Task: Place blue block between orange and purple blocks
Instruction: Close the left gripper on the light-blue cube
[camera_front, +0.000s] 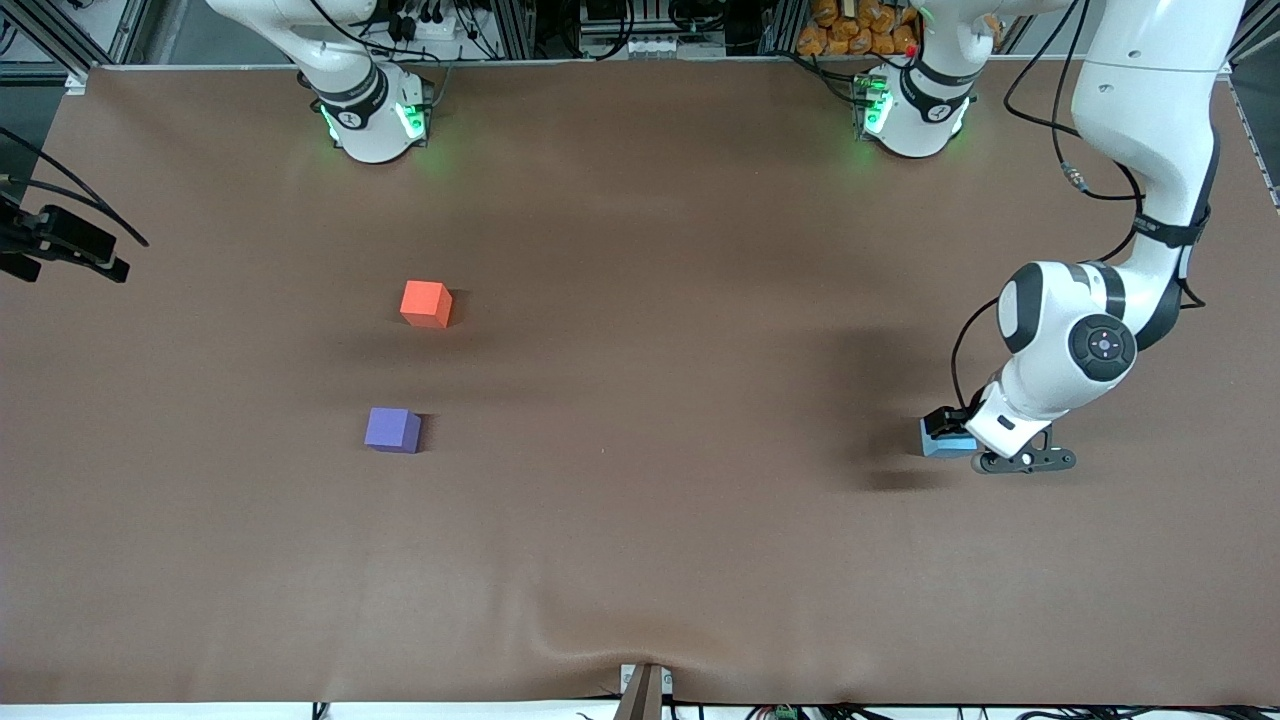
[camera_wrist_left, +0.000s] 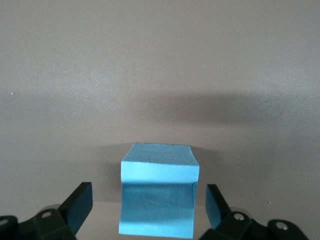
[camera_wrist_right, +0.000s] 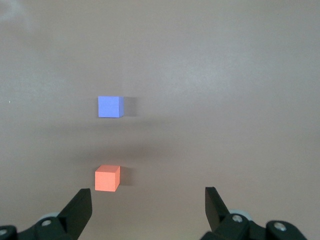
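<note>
The blue block (camera_front: 941, 445) (camera_wrist_left: 157, 192) rests on the table near the left arm's end. My left gripper (camera_front: 950, 432) (camera_wrist_left: 147, 202) is just above it and open, one finger on each side with a gap to the block. The orange block (camera_front: 426, 303) (camera_wrist_right: 107, 178) and the purple block (camera_front: 393, 430) (camera_wrist_right: 110, 106) sit toward the right arm's end, apart, the purple one nearer the front camera. My right gripper (camera_wrist_right: 148, 200) hangs open and empty high over the table, looking down on those two blocks.
A brown cloth (camera_front: 640, 520) covers the table and wrinkles at its near edge (camera_front: 600, 640). A black device with cables (camera_front: 60, 245) juts in at the right arm's end. Both arm bases (camera_front: 375, 115) (camera_front: 910, 110) stand along the edge farthest from the front camera.
</note>
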